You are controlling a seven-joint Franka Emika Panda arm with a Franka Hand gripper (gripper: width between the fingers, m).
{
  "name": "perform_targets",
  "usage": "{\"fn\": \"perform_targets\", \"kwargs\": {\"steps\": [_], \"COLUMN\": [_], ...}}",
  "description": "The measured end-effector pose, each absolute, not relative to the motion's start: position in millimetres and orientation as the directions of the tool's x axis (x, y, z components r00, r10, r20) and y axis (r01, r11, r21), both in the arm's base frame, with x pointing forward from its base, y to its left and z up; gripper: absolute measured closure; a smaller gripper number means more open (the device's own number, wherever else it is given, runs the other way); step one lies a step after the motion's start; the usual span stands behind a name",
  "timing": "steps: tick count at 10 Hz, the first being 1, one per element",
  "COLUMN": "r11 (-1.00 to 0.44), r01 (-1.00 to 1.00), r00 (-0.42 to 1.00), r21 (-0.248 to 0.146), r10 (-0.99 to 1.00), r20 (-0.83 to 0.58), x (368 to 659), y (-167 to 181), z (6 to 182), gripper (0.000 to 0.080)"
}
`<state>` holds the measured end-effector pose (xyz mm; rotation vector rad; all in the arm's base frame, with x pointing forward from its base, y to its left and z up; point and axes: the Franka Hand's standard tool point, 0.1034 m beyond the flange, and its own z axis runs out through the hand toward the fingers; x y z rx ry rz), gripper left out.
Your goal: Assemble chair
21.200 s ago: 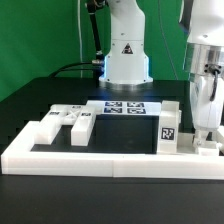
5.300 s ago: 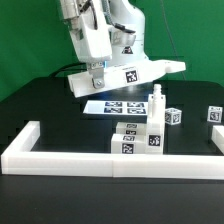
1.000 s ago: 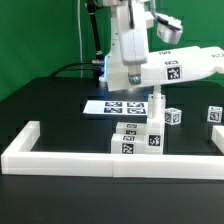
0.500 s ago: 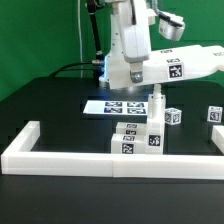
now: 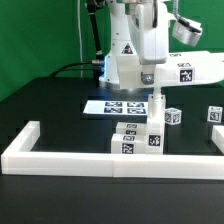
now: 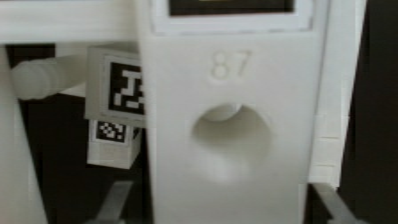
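**Position.** The gripper [image 5: 147,77] holds the slab [image 5: 188,70] in the air above the table [image 5: 40,110]. The slab is roughly level, and its long side runs toward the exterior view's right. The jaws stand narrow, clamped on the slab's end nearest the arm. Just below the gripper, a post [image 5: 156,104] stands upright on the block group [image 5: 134,141]. The group sits just inside the rail [image 5: 100,162]. A cube [image 5: 173,117] and a second cube [image 5: 214,115] lie apart from the group, toward the exterior view's right. The marker board [image 5: 118,107] lies behind the group.

**Handling.** The slab appears rigid and is probably light for its size. Its matte faces should give fair friction. Because it is held at one end, the long overhang acts as a lever, so expect it to pivot in the jaws under any side load.

**Grip point.** Clamp across the flat faces. In the wrist view, the slab [image 6: 231,60] carries a round recess [image 6: 228,128], probably a socket. Keep the pads off it. A tagged part [image 6: 114,95] shows behind the slab, but which part it is cannot be told.
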<state>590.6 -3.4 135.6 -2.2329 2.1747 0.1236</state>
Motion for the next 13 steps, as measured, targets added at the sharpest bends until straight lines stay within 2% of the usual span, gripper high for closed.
{"fn": "perform_targets", "kwargs": {"steps": [3, 4, 5, 7, 10, 11, 12, 13], "r11": [-0.035, -0.037, -0.039, -0.04, -0.055, -0.055, -0.061, -0.068], "r01": [-0.999, -0.999, -0.999, -0.999, -0.997, -0.997, -0.995, -0.993], "r00": [0.032, 0.037, 0.039, 0.04, 0.057, 0.058, 0.064, 0.071], "r21": [0.035, 0.005, -0.01, -0.005, -0.048, -0.049, -0.08, -0.095], "r10": [-0.997, -0.997, -0.998, -0.997, -0.997, -0.997, -0.997, -0.997], "r20": [-0.073, -0.064, -0.059, -0.058, -0.054, -0.055, -0.044, -0.037], "x": [589.0, 592.5, 593.1, 592.1, 596.7, 595.7, 595.8, 596.3], "y": [-2.7, -3.9, -4.4, -4.4, -9.3, -8.6, -9.2, -10.5], "z": [135.5, 134.9, 133.3, 131.5, 135.8, 136.7, 137.5, 135.1], "gripper": [0.0509, 0.0509, 0.0509, 0.0509, 0.0509, 0.0509, 0.0509, 0.0509]}}
